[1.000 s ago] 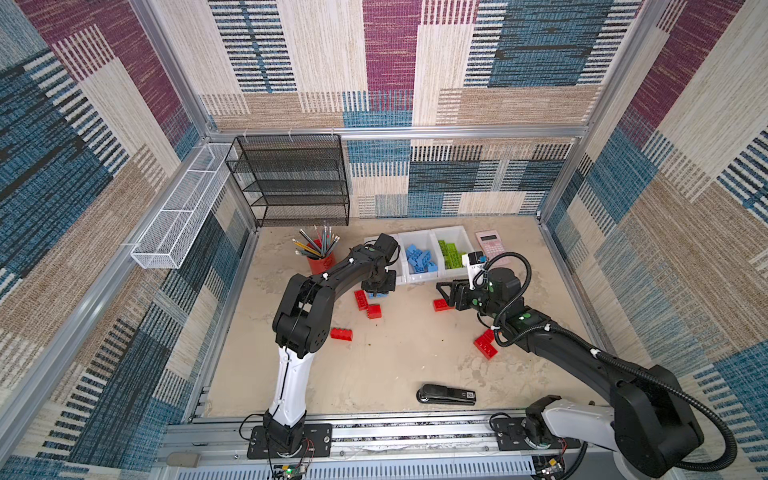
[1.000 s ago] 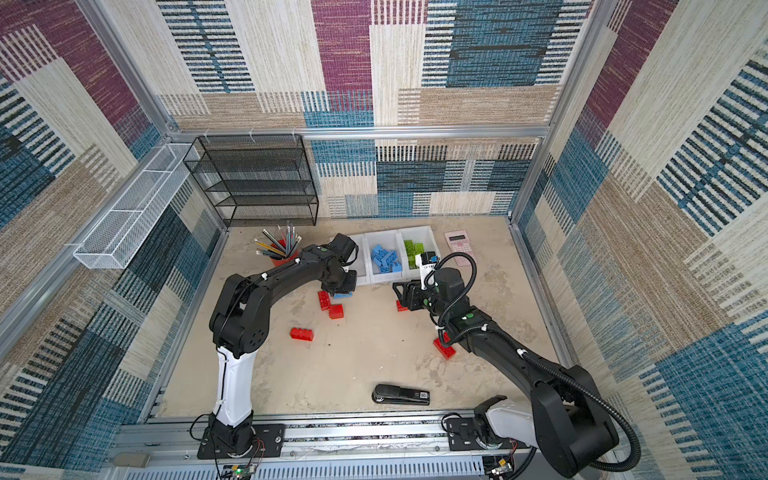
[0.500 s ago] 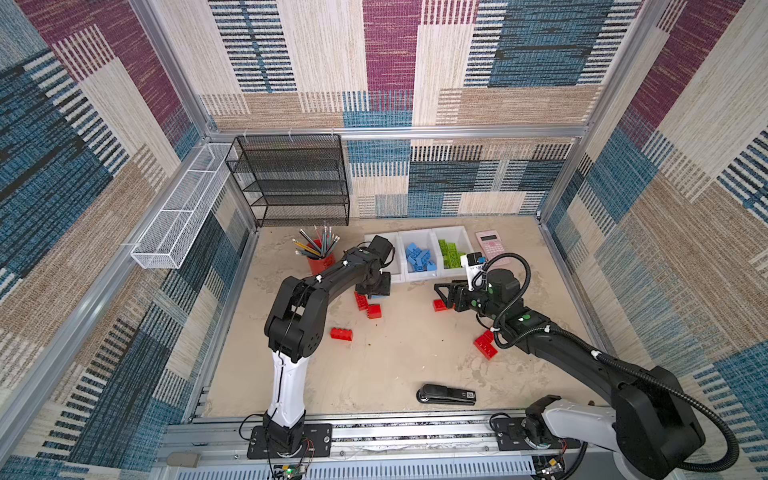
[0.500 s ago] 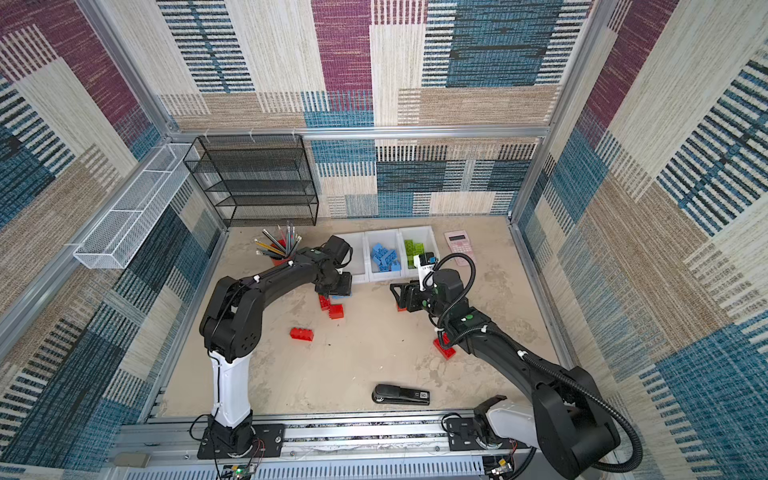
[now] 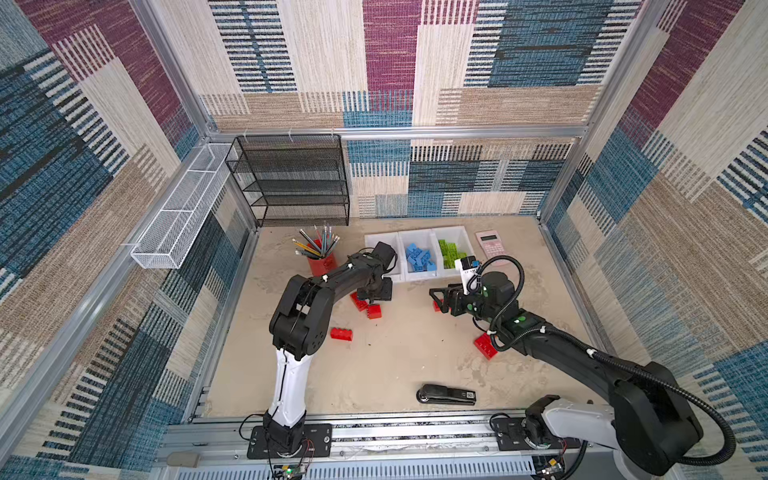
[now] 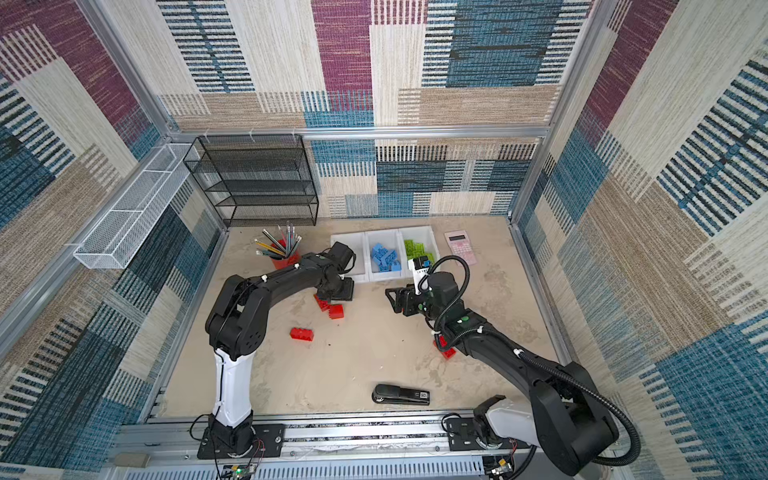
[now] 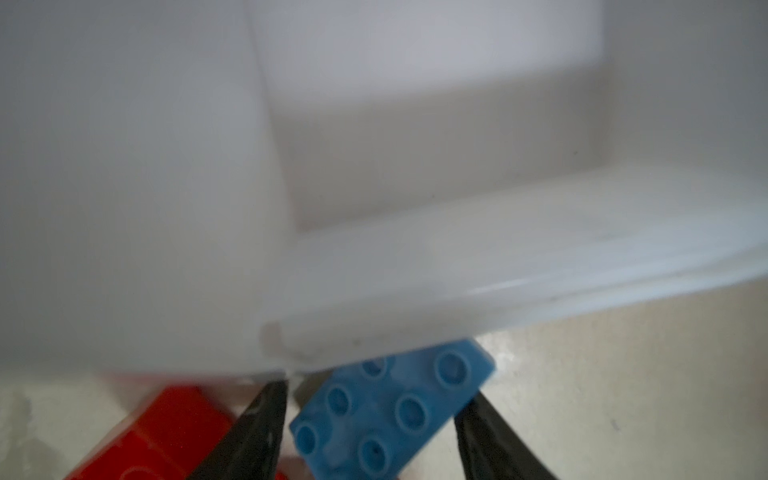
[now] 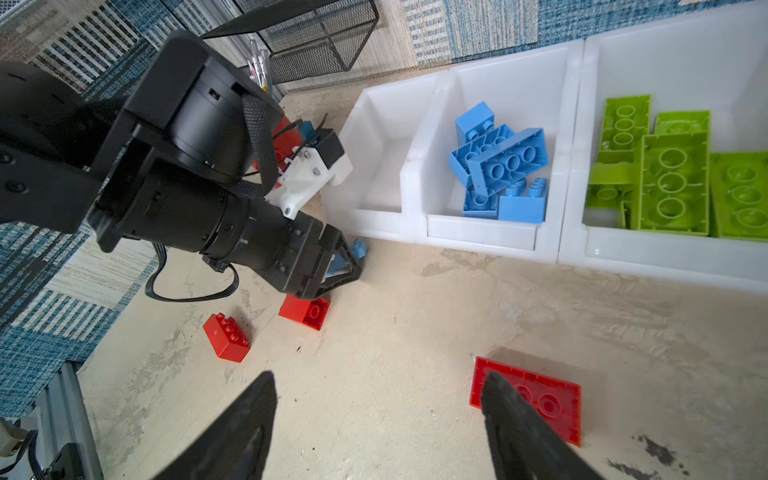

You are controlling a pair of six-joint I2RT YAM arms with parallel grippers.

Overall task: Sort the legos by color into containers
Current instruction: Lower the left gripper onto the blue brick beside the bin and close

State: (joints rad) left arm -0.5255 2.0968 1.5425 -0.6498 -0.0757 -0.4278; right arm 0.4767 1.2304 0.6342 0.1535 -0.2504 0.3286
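Observation:
Three joined white containers [image 5: 380,241] stand at the back: the left one is empty [image 8: 376,166], the middle holds blue legos [image 8: 498,166], the right holds green legos [image 8: 665,178]. My left gripper [image 5: 376,295] is low at the empty bin's front wall, jaws apart around a blue lego [image 7: 390,415] lying on the table. Red legos [image 5: 360,302] lie beside it, another nearer the front [image 5: 341,333], and one by the right arm [image 5: 485,346]. My right gripper [image 8: 379,376] hovers open and empty, one fingertip over a flat red lego [image 8: 548,395].
A red pencil cup [image 5: 320,259] and a black mesh shelf [image 5: 295,178] stand at the back left. A pink calculator [image 5: 492,245] lies right of the bins. A black stapler [image 5: 446,395] lies near the front edge. A white wire tray [image 5: 183,212] hangs on the left wall.
The left gripper's jaws have opened from shut and now stand around the blue lego. The right gripper's jaws have spread wider, and it has drifted slightly left.

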